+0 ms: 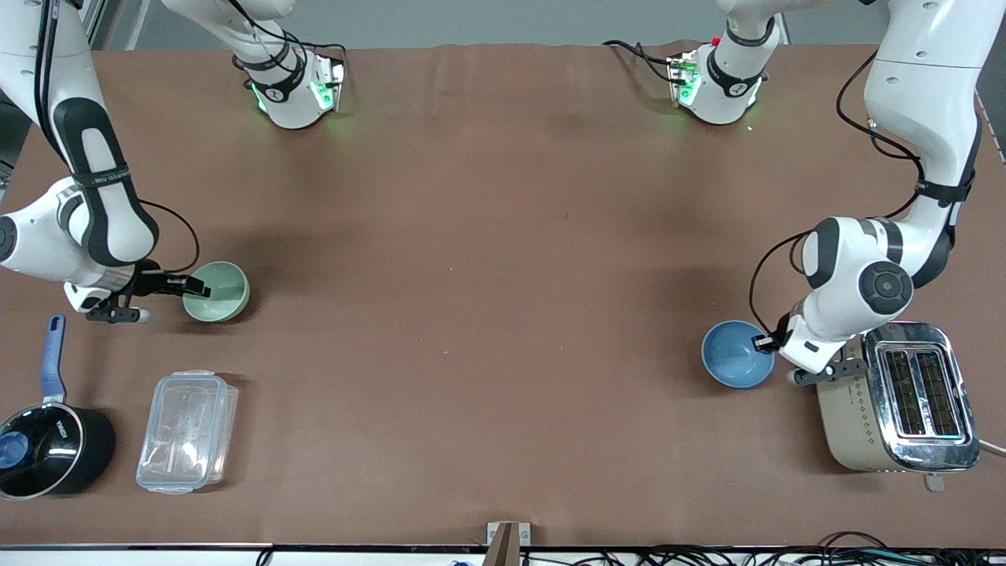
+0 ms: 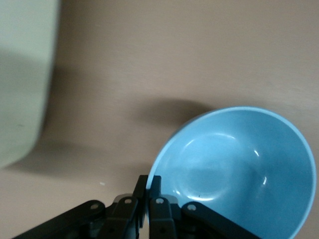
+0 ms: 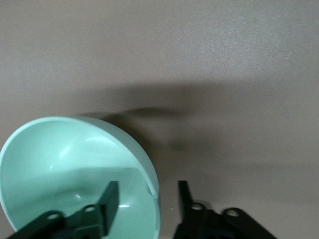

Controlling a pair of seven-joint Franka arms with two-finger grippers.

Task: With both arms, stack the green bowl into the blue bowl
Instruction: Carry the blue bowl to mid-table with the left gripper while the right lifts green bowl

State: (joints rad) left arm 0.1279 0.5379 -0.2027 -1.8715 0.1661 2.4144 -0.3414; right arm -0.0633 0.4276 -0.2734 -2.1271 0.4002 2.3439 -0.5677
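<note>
The green bowl [image 1: 222,292] sits on the table toward the right arm's end. My right gripper [image 1: 196,289] is open at its rim, one finger inside the bowl and one outside; the right wrist view shows the gripper [image 3: 148,199] straddling the bowl [image 3: 60,164] wall. The blue bowl [image 1: 735,355] sits toward the left arm's end, beside the toaster. My left gripper [image 1: 764,342] is shut on its rim; the left wrist view shows the gripper [image 2: 148,186] pinching the edge of the bowl [image 2: 239,164].
A chrome and beige toaster [image 1: 896,401] stands right beside the blue bowl and the left gripper. A black saucepan with a blue handle [image 1: 47,448] and a clear plastic container [image 1: 187,431] lie nearer to the front camera than the green bowl.
</note>
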